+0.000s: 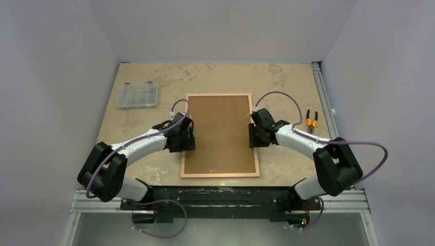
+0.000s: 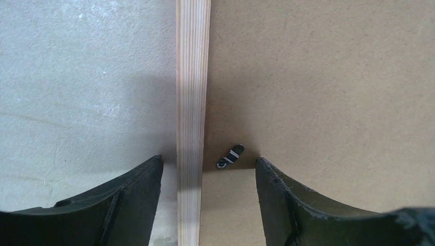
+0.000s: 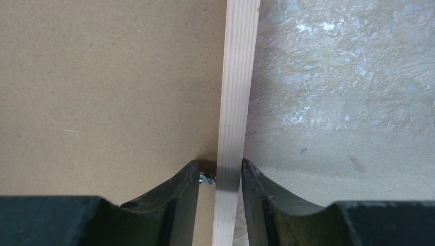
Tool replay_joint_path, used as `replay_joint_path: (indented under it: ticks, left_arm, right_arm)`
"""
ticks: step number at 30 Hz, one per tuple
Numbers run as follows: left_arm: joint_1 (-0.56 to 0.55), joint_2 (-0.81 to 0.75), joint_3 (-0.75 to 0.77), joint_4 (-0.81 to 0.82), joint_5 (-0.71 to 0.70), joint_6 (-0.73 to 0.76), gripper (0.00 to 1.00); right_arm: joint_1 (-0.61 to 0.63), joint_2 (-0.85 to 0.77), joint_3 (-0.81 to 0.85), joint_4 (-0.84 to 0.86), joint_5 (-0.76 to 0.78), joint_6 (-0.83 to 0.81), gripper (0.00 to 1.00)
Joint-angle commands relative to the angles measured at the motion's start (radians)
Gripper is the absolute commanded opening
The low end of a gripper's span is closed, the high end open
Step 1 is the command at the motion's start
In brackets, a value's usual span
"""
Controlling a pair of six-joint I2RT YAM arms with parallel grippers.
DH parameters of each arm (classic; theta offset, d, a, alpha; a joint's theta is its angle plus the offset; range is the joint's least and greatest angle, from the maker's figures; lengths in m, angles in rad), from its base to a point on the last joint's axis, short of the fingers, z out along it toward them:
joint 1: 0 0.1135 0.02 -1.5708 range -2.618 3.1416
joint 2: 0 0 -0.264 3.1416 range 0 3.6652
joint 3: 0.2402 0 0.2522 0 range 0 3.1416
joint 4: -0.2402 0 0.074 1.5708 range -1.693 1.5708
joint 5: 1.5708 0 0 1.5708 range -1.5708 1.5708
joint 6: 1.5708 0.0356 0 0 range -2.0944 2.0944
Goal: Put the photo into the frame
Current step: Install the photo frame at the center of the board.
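The frame lies flat mid-table, a thin light-wood rectangle with a brown backing board filling it. The photo is hidden. My left gripper is at the frame's left rail. It stands open astride the rail and a small black clip on the board. My right gripper is at the right rail. Its jaws stand narrowly apart: the outer finger sits against the rail, and a gap with a small metal clip separates the inner finger from it.
A clear plastic compartment box sits at the back left of the beige table. Orange-handled pliers lie to the right of the frame, near my right arm. A metal rail runs along the table's right edge.
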Motion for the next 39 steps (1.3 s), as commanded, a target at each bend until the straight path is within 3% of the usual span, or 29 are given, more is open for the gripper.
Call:
replay_joint_path:
  ticks: [1, 8, 11, 15, 17, 25, 31, 35, 39]
  left_arm:
    - [-0.043, 0.059, 0.053, -0.154, -0.166, -0.003, 0.63]
    - [-0.078, 0.142, 0.084, -0.179, -0.199, -0.046, 0.59]
    - [-0.078, 0.144, 0.071, -0.153, -0.173, -0.053, 0.44]
    - [-0.078, 0.143, 0.058, -0.140, -0.149, -0.071, 0.07]
    - [-0.078, 0.140, 0.049, -0.122, -0.132, -0.080, 0.00]
    - [-0.078, 0.086, 0.022, -0.030, -0.037, -0.088, 0.01]
    - [-0.079, -0.008, 0.017, -0.017, -0.025, -0.070, 0.37]
    - [-0.078, -0.038, 0.022, -0.016, -0.036, -0.053, 0.51]
    - [-0.078, 0.007, 0.071, -0.058, -0.084, -0.044, 0.54]
  right_arm:
    - [0.012, 0.005, -0.030, 0.014, -0.055, 0.014, 0.35]
    - [0.012, 0.018, -0.030, 0.020, -0.081, 0.013, 0.35]
    - [0.012, 0.021, -0.032, 0.020, -0.082, 0.010, 0.35]
    - [0.011, 0.018, -0.040, 0.026, -0.097, 0.007, 0.35]
    - [0.012, 0.013, -0.045, 0.029, -0.097, 0.007, 0.35]
    - [0.012, -0.006, -0.052, 0.024, -0.093, 0.001, 0.35]
    - [0.012, -0.003, -0.047, 0.027, -0.094, -0.002, 0.36]
    - [0.011, 0.003, -0.047, 0.029, -0.098, -0.001, 0.36]
    - [0.012, 0.009, -0.056, 0.045, -0.110, -0.002, 0.36]
